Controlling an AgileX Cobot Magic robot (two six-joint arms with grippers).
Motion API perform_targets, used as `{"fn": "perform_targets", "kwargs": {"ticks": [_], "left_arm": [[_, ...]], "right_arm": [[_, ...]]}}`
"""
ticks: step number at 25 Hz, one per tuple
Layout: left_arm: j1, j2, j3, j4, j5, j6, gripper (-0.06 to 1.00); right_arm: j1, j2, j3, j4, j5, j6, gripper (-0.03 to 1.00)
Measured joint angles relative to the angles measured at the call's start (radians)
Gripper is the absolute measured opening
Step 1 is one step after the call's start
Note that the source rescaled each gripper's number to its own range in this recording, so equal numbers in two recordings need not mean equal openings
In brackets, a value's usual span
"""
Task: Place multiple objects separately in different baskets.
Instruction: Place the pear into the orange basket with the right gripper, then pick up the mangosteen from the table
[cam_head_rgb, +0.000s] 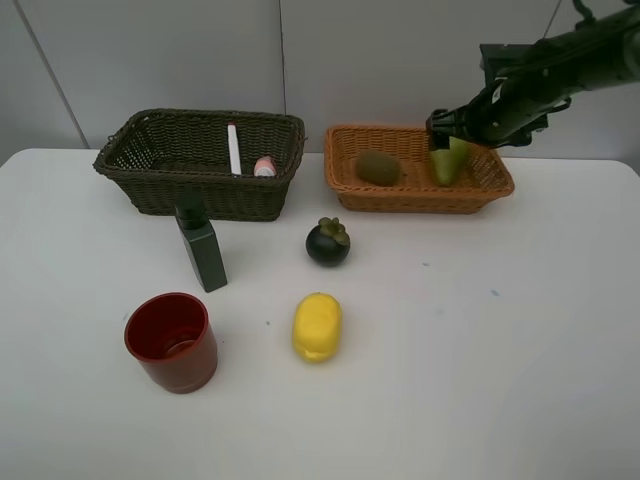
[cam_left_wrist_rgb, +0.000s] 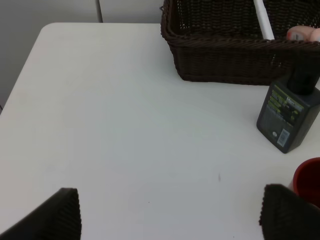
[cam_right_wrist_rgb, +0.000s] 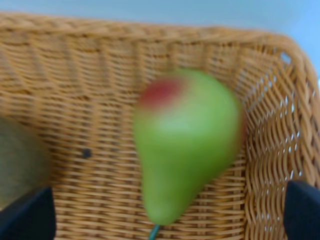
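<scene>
My right gripper (cam_head_rgb: 443, 130) hangs open over the orange-tan basket (cam_head_rgb: 420, 203). The green-red pear (cam_right_wrist_rgb: 187, 140) is blurred between its wide-apart fingertips (cam_right_wrist_rgb: 27, 215), touching neither, beside the brown kiwi (cam_head_rgb: 378, 167). The dark basket (cam_head_rgb: 200, 190) holds the white marker (cam_head_rgb: 233, 148) and the pink bottle (cam_head_rgb: 264, 166). On the table stand the dark green bottle (cam_head_rgb: 203, 248) and the red cup (cam_head_rgb: 172, 341), with the mangosteen (cam_head_rgb: 327, 242) and the lemon (cam_head_rgb: 317, 326) lying nearby. My left gripper (cam_left_wrist_rgb: 170, 220) is open over bare table, left of the bottle (cam_left_wrist_rgb: 288, 115), and is outside the exterior view.
The white table (cam_head_rgb: 480, 340) has a wide bare stretch on its right half and along the front. A grey wall stands close behind both baskets. The table's left edge (cam_left_wrist_rgb: 25, 75) runs near my left gripper.
</scene>
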Motion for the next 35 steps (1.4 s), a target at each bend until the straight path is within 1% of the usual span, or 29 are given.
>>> {"fn": "perform_targets", "kwargs": {"ticks": [3,6,11,14,17,20,24,28,31,35], "left_arm": [[0.000,0.000,0.000,0.000,0.000,0.000,0.93],[0.000,0.000,0.000,0.000,0.000,0.000,0.93],[0.000,0.000,0.000,0.000,0.000,0.000,0.93],[0.000,0.000,0.000,0.000,0.000,0.000,0.93],[0.000,0.000,0.000,0.000,0.000,0.000,0.93],[0.000,0.000,0.000,0.000,0.000,0.000,0.93],[0.000,0.000,0.000,0.000,0.000,0.000,0.93],[0.000,0.000,0.000,0.000,0.000,0.000,0.93],[0.000,0.000,0.000,0.000,0.000,0.000,0.93],[0.000,0.000,0.000,0.000,0.000,0.000,0.93]], "right_arm": [[0.038,-0.067,-0.003,0.000,0.066,0.000,1.00],[0.091,-0.132,-0.006,0.010,0.167,0.000,1.00],[0.175,-0.207,-0.006,0.089,0.345,0.000,1.00],[0.225,-0.224,-0.006,0.138,0.423,0.000,1.00],[0.277,-0.224,-0.006,0.183,0.475,0.000,1.00],[0.334,-0.224,-0.006,0.209,0.489,0.001,1.00],[0.417,-0.224,-0.006,0.212,0.490,0.002,1.00],[0.486,-0.178,-0.007,0.213,0.489,0.005,1.00],[0.516,-0.114,-0.007,0.211,0.481,0.006,1.00],[0.521,-0.035,-0.007,0.202,0.449,0.007,1.00]]}}
